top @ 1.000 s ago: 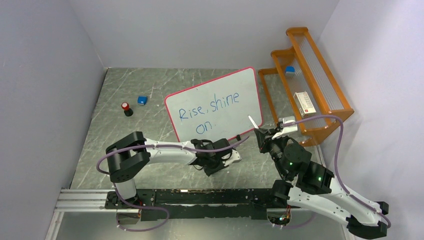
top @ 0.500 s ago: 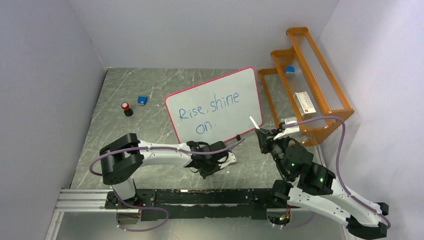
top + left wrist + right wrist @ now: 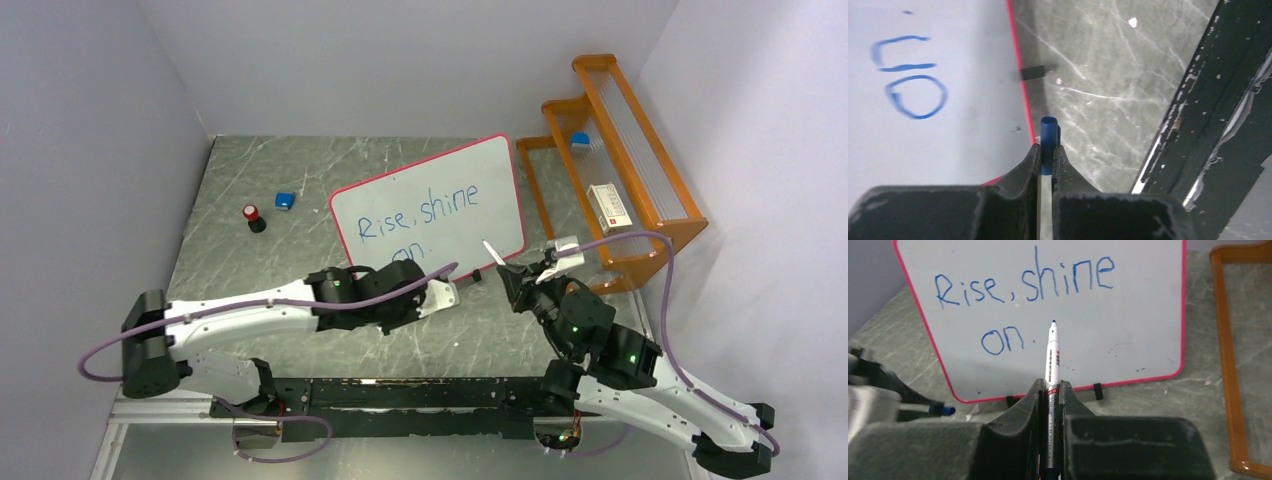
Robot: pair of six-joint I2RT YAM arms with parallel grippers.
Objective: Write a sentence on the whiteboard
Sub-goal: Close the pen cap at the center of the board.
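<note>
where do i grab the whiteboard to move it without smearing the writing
Pinch the whiteboard by its thin frame on the bare right edge, coming from the right with the jaws across its thickness. It is a thin flat panel standing propped up, and the sentence sits left of centre, so that edge probably stays clean.

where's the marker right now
The marker is clamped in the right gripper, right of centre in the top view, its tip pointing at the whiteboard beside the "on." of the sentence.
</note>
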